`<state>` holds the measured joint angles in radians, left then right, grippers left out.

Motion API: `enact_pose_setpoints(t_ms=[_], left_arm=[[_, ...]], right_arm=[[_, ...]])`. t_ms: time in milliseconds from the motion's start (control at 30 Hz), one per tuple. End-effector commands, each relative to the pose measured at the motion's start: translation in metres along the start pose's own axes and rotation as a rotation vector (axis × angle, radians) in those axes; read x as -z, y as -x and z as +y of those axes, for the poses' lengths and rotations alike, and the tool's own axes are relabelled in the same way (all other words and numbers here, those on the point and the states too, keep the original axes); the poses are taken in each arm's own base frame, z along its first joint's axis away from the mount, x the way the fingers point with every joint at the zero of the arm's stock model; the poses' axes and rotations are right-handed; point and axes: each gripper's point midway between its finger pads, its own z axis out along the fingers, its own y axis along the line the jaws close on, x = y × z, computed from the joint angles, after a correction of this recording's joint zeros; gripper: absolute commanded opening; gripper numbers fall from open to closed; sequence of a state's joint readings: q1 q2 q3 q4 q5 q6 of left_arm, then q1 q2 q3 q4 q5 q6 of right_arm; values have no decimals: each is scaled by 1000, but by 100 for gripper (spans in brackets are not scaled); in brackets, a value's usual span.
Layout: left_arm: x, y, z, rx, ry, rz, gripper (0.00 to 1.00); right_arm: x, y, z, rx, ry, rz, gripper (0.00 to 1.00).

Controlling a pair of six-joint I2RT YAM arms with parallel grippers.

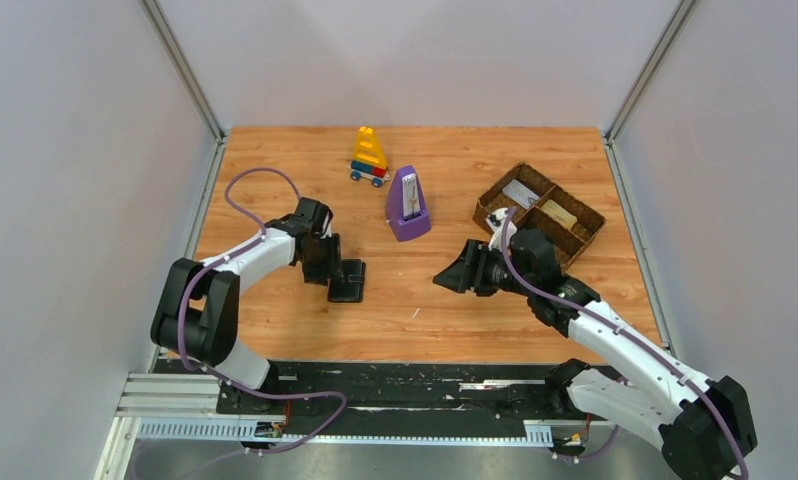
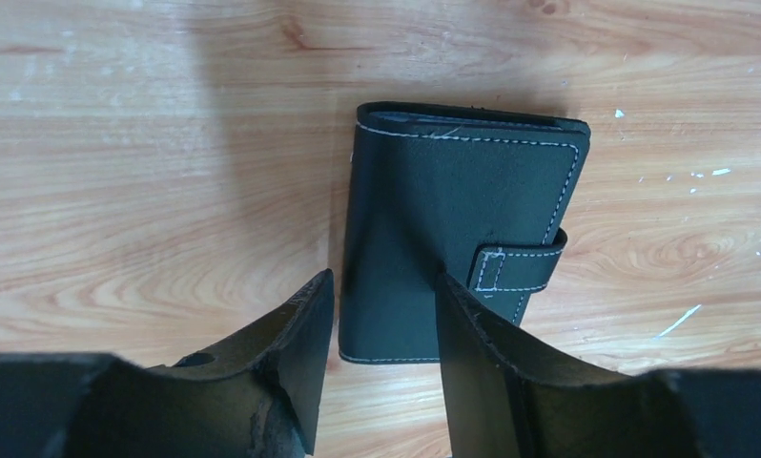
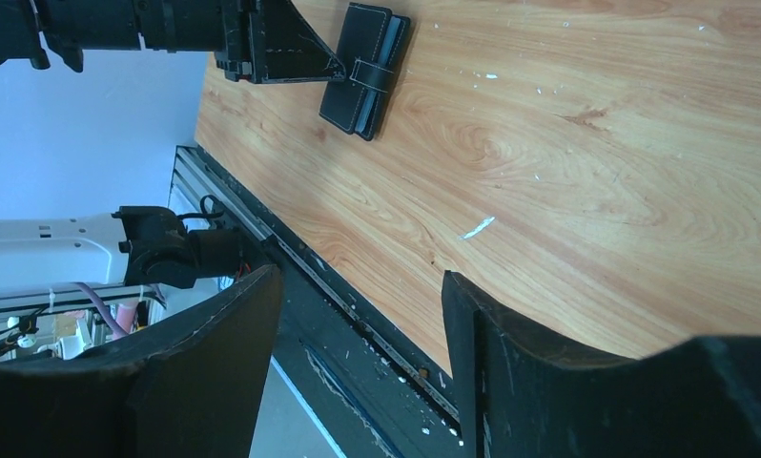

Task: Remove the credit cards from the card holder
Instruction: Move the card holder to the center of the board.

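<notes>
The card holder point(image 1: 348, 282) is a black wallet with white stitching, lying shut on the wood with its strap fastened point(image 2: 453, 191). It also shows at the top of the right wrist view point(image 3: 367, 67). No credit cards show; the shut wallet hides its inside. My left gripper point(image 1: 333, 272) is open low over the wallet's near end point(image 2: 384, 277). One finger point(image 2: 300, 334) stands beside the wallet's left edge, the other point(image 2: 477, 353) over its cover. My right gripper point(image 1: 445, 278) is open and empty point(image 3: 362, 277), well over a hand's width right of the wallet, pointing toward it.
A purple metronome point(image 1: 407, 205) stands mid-table, with a toy of coloured blocks point(image 1: 369, 157) behind it. A brown woven divided tray point(image 1: 579, 240) at the right, behind my right arm, holds a pale flat piece and a tan one. White flecks dot the wood.
</notes>
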<state>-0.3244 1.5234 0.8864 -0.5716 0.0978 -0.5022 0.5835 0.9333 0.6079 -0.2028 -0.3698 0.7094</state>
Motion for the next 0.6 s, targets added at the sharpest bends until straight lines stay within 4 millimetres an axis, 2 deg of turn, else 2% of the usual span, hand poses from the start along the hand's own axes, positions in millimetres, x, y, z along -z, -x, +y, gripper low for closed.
enact_pose_setpoints(t_ms=[0, 167, 333, 567], left_arm=[[-11, 0, -9, -26, -67, 10, 50], [-14, -12, -33, -43, -208, 36, 47], [-15, -33, -57, -71, -280, 75, 45], [-7, -66, -110, -72, -421, 96, 44]], right_arm=[[-4, 8, 11, 7, 60, -27, 64], [-9, 4, 4, -1, 46, -16, 62], [-16, -4, -6, -19, 40, -8, 62], [-31, -21, -22, -67, 30, 51, 61]])
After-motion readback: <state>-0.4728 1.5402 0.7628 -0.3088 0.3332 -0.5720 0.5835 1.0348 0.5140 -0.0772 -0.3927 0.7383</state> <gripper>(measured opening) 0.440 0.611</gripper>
